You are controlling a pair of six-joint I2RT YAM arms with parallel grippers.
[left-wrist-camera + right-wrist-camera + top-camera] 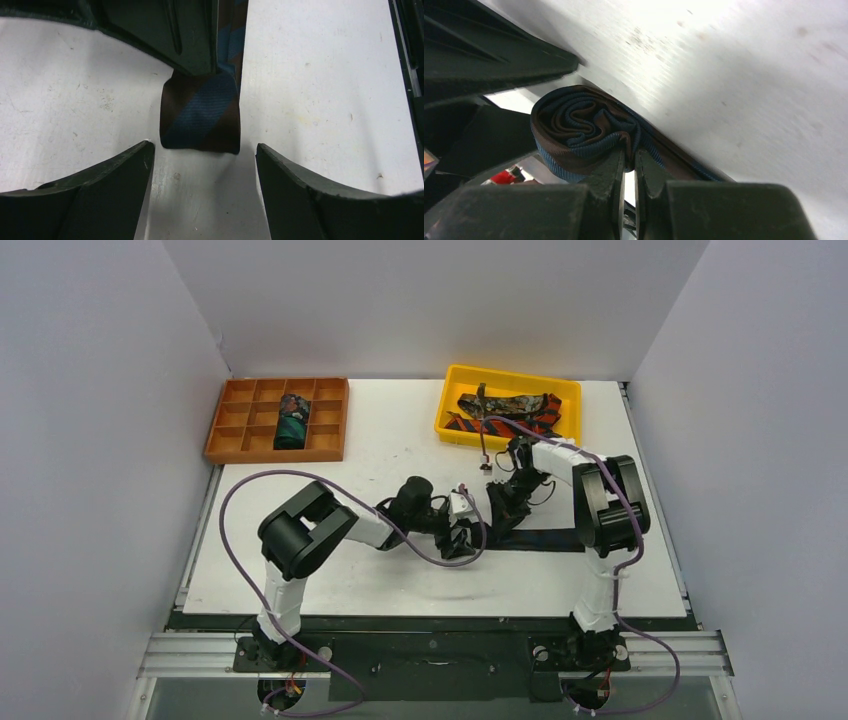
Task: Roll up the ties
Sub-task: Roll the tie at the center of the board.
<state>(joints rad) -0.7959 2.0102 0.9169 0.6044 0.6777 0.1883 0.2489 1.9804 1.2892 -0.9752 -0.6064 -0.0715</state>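
A dark tie with brown and blue stripes (pixel 545 538) lies flat at mid-table, its left end wound into a roll (pixel 579 125). My right gripper (pixel 630 157) is shut on a layer of fabric at the roll's edge; it sits over the roll in the top view (pixel 500 508). My left gripper (pixel 205 155) is open, its fingers (pixel 125 172) just short of the roll's end (pixel 200 112), not touching it. The right gripper's body (pixel 165 30) hides the roll's top there.
A yellow bin (pixel 455 390) at the back holds a red-orange striped tie (pixel 497 426) and a mottled brown tie (pixel 515 403). An orange divided tray (pixel 235 420) at back left holds a dark teal rolled tie (pixel 292 420). Purple cables (pixel 240 490) loop over the table.
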